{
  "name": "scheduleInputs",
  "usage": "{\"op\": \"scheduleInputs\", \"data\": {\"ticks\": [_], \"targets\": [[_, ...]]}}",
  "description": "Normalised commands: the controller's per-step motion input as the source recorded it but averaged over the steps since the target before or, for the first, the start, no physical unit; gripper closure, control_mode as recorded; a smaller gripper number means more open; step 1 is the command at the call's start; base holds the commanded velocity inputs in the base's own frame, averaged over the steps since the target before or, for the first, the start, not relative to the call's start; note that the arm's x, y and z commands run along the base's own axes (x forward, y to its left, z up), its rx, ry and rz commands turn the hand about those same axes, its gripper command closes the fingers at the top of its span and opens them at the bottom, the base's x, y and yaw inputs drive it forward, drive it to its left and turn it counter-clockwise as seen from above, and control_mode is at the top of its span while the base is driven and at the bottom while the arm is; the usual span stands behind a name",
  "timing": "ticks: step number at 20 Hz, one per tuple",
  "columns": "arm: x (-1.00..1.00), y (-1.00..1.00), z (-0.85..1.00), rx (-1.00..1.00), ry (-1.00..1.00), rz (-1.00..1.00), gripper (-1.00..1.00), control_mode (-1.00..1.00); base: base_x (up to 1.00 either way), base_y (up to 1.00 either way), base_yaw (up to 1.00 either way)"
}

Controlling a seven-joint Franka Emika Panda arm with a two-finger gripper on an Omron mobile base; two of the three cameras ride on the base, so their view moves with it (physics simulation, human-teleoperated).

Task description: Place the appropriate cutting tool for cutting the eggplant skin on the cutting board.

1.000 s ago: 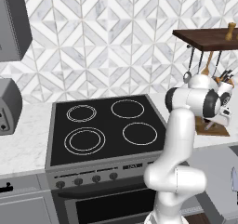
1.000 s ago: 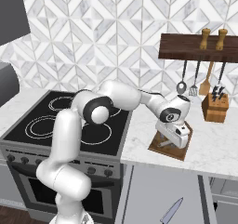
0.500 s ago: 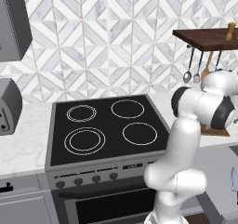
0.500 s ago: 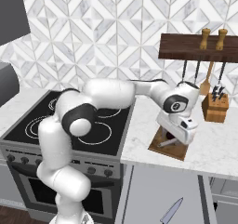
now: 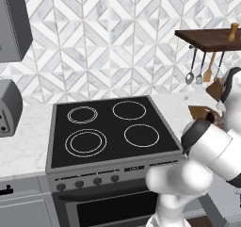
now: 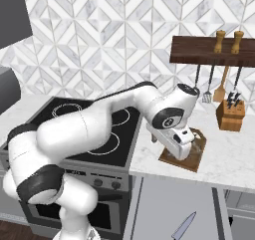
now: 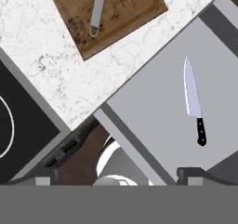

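From the right base view, the white arm reaches across the black four-ring stove top and its gripper hangs over the flat brown wooden cutting board, which lies on the white marbled counter just right of the stove. The hand covers most of the board there, and the hand view shows the fingers wide apart. The hand view looks straight down and shows what the arm hides: the cutting board at the top with a slim grey metal tool handle lying on it, its looped end toward the board's near edge, and a dark rounded shape cut off by the top edge, too little of it in view to name. In that view a kitchen knife with a silver blade and black handle lies on a plain grey surface below the counter edge, well apart from the board; the right base view shows the same knife low in front of the grey cabinet. The left base view adds the dark brown wall shelf with hanging utensils and a corner of the board beside the arm's elbow. An angled wooden knife block stands under the shelf.
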Motion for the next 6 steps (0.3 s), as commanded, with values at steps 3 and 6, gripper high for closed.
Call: {"op": "scheduleInputs", "data": {"ticks": [3, 6], "targets": [[-0.24, 1.00, 0.00, -0.10, 0.05, 0.03, -1.00, -1.00, 0.00, 0.00, 0.00], [0.00, 1.00, 0.12, -0.20, 0.06, 0.01, -1.00, -1.00, 0.00, 0.00, 0.00]]}}
